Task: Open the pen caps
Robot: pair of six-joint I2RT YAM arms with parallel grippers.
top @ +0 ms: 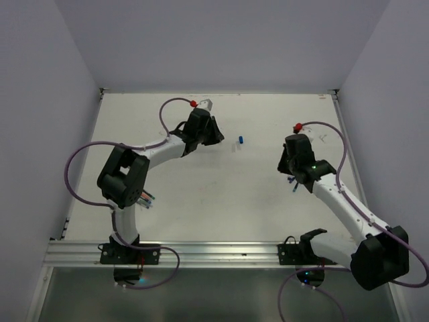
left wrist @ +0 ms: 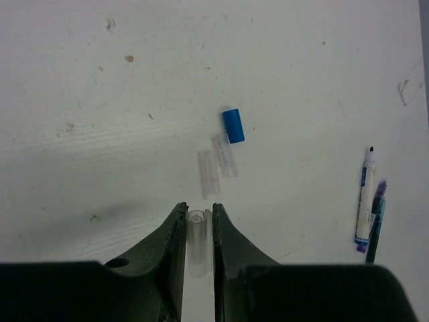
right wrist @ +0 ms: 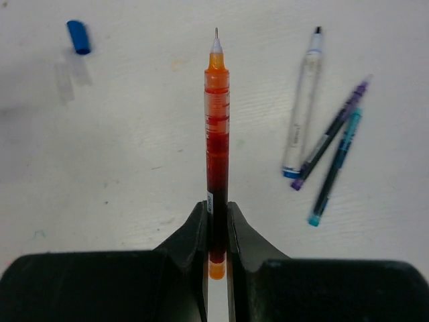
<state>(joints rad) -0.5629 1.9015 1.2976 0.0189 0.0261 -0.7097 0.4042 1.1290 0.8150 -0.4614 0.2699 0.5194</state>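
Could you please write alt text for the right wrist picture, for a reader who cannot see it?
The right claw is shut on an uncapped orange pen whose tip points away. A blue cap lies at upper left near two clear caps; a white pen, a purple pen and a teal pen lie on the right.

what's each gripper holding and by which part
The left gripper pinches a clear pen cap by its sides, one end poking out. The right gripper clamps the orange pen near its rear end, bare tip pointing away.
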